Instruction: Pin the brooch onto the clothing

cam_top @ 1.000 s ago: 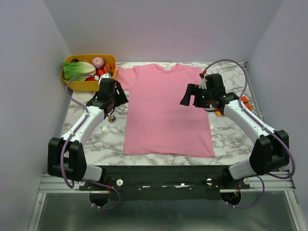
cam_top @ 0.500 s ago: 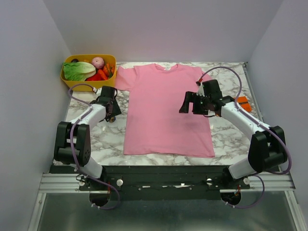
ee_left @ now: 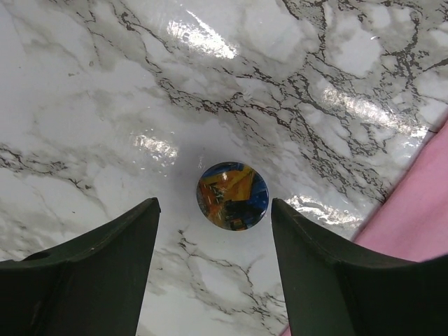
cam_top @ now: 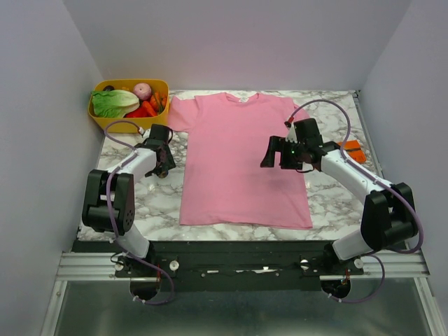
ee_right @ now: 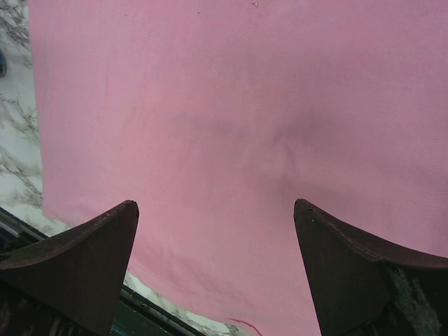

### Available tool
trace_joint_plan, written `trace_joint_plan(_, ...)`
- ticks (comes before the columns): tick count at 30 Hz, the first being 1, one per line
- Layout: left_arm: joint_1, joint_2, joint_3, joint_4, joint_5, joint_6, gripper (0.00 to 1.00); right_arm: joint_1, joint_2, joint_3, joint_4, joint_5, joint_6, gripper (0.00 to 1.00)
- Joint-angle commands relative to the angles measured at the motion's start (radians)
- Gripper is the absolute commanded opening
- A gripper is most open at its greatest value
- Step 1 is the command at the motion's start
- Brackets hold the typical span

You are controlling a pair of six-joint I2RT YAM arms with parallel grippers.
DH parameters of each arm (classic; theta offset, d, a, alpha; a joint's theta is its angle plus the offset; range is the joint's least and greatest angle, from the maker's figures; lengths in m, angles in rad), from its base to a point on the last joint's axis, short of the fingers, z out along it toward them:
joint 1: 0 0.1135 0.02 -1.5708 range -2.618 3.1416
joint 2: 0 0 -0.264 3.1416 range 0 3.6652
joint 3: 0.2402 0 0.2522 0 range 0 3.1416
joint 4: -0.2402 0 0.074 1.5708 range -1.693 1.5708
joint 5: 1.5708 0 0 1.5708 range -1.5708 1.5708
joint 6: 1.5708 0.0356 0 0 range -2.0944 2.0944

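1. State: left gripper [ee_left: 213, 205] is open, with one finger on each side of the brooch [ee_left: 232, 195] and no contact on either. The brooch lies flat on the bare counter [ee_left: 84, 105], just beside the left edge of the clothing [cam_top: 241, 157]. Right gripper [ee_right: 215, 206] is open too, over the middle of the clothing and holding nothing.
2. The brooch is a thin, glossy disc. Close too high and you'll likely ride over the rim and grab air.
3. Go too low and the tips jam on the counter, so the close could scrape or stall.
4. The brooch sits level with the fingertips, not deep between them. A tip-only pinch on a round edge can squirt it forward.
5. The pink edge is near one finger. Drift that way and you could snag the fabric and drag the clothing.
6. The printed face is up and the pin side is hidden, so expect to need a regrasp before pinning.
7. Nothing holds the clothing down. Pushing the pin in may just bunch the fabric unless your right gripper braces it.
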Motion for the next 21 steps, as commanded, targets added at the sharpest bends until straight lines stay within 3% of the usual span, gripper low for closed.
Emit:
trace_joint_plan(1,-0.014,0.022,0.038,-0.023,-0.042,0.012,0.70,-0.003,-0.005,-0.022,0.013,-0.003,-0.017,1.00)
trace_joint_plan(21,-0.072,0.118,0.094,-0.080,-0.120,0.026,0.67,-0.003,-0.002,-0.037,0.033,-0.026,-0.030,1.00)
